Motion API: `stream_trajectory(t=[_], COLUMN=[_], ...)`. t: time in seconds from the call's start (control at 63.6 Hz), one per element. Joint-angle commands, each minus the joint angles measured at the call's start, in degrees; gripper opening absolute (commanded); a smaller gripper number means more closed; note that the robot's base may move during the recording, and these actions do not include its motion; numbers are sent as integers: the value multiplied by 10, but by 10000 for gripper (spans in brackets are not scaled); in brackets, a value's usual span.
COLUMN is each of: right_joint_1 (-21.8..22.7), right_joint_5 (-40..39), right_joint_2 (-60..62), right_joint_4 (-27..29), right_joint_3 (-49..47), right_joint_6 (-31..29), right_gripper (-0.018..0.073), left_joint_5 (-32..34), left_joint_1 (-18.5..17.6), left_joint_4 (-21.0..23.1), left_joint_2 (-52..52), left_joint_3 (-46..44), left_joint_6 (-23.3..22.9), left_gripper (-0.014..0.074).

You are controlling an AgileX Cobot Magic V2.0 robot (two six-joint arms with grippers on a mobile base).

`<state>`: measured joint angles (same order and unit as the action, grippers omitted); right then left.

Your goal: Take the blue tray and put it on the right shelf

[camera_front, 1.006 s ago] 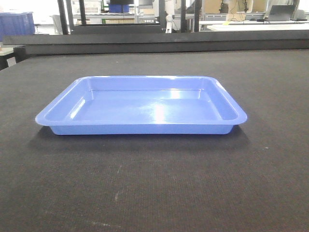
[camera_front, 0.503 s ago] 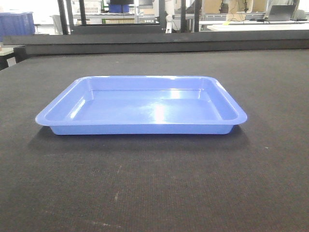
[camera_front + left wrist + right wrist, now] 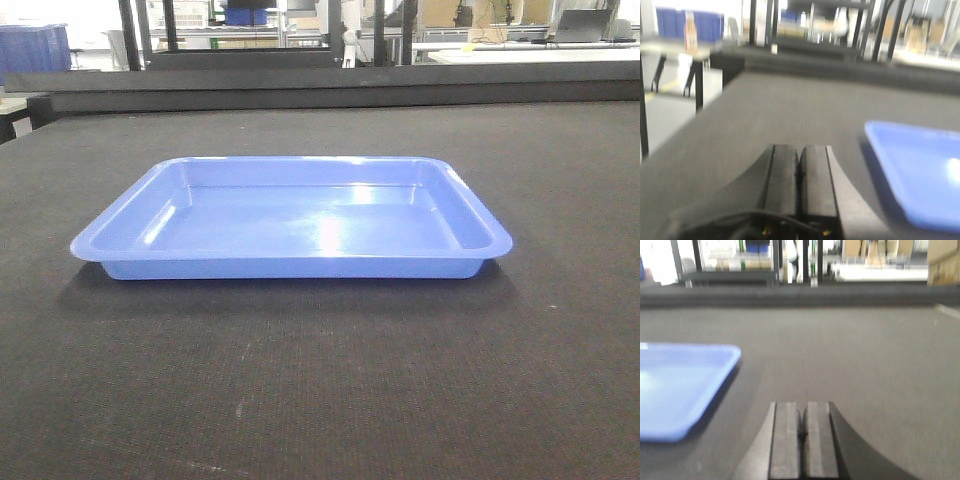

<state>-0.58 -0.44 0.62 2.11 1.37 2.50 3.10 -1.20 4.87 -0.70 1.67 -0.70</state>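
The blue tray [image 3: 300, 215] lies flat and empty on the dark fabric-topped table [image 3: 320, 400], in the middle of the front view. It also shows at the right of the left wrist view [image 3: 920, 175] and at the left of the right wrist view [image 3: 675, 385]. My left gripper [image 3: 799, 150] is shut and empty, above the table to the left of the tray. My right gripper [image 3: 804, 407] is shut and empty, above the table to the right of the tray. Neither gripper shows in the front view. The right shelf is out of view.
The table's raised dark far edge [image 3: 330, 95] runs across the back. Behind it are dark-blue storage bins [image 3: 35, 45], black rack posts [image 3: 130, 35] and workbenches. In the left wrist view the table's left edge drops to the floor by a small table [image 3: 675, 55].
The tray's left end sits very slightly further left in the front view; otherwise nothing has visibly changed.
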Motion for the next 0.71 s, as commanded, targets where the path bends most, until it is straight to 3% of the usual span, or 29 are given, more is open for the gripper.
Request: stream_trajectory(t=[0.0,0.204,0.267,0.33,0.424,0.55,0.692], right_joint_1=[0,0,0,0,0,-7,-57], right_joint_5=[-81,-21,4,10,9,4,13], right_joint_2=[12,-25,-58,-98,-154,-224,-292], right_joint_4=[1,-4,-4,-4,-4,-4,-4], right_joint_3=[-45,-200,-242,-272,-286,-302,-349], right_joint_6=[-5,-5,-5,-5,-5,-5,-5], right_gripper=[56,64,116,246,442,630,610], left_joint_5=[93,-52,-108,-162,-188,-190,-193], left_joint_1=[0,0,0,0,0,-8,-76], left_joint_4=[6,-49,-57,-57,-57,-49,-49], left_joint_2=[-5,35,67,111,164,229,293], left_joint_3=[-13,-190,-249,-307,-345,-366,-404], left_joint_6=[-2,-2,-2,-2,-2,-2,7], left_gripper=[-48,-40,1,99,287,453,470])
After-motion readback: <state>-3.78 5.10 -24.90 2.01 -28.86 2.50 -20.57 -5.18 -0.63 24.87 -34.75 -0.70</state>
